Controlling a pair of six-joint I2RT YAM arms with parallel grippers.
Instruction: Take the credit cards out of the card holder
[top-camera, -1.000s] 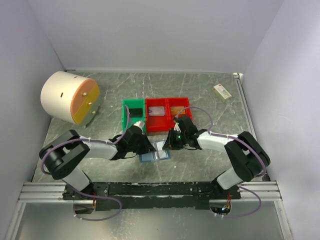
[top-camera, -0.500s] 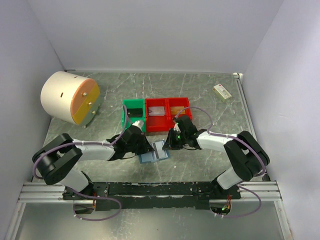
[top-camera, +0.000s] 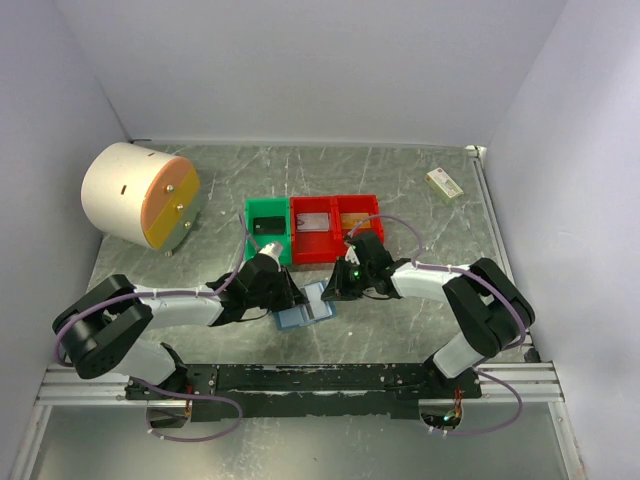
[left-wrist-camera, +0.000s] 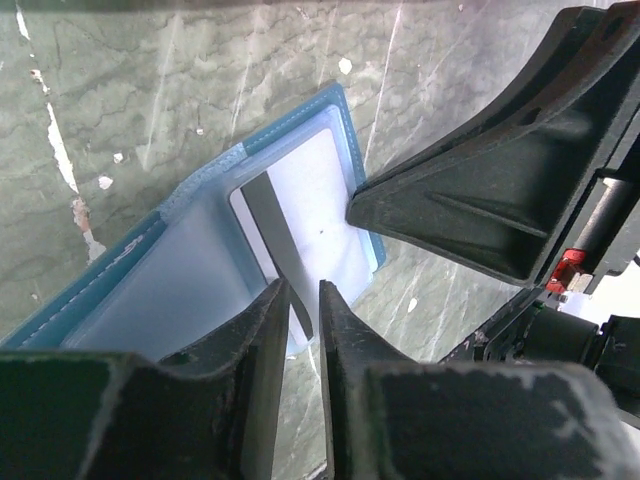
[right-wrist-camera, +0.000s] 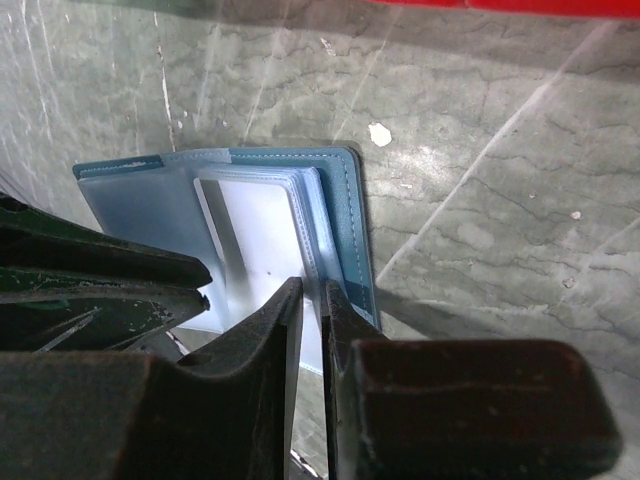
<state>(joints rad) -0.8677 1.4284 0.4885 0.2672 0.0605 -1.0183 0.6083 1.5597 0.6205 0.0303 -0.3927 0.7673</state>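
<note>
Jaws of right gripper (right-wrist-camera: 312, 292) pinch a sleeve edge of the open card holder (right-wrist-camera: 349, 225); jaws of left gripper are slightly open at the card's striped end.

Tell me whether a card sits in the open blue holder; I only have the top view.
Observer: Yes, the left wrist view shows a white card with a dark stripe inside a clear sleeve of the card holder.
Reviewer: What is gripped on the right?
Observer: The right fingers pinch an edge of the pale sleeve stack; card or sleeve alone, I cannot tell.
Reviewer: And the left?
Observer: The left fingers are nearly closed at the card's striped end.
</note>
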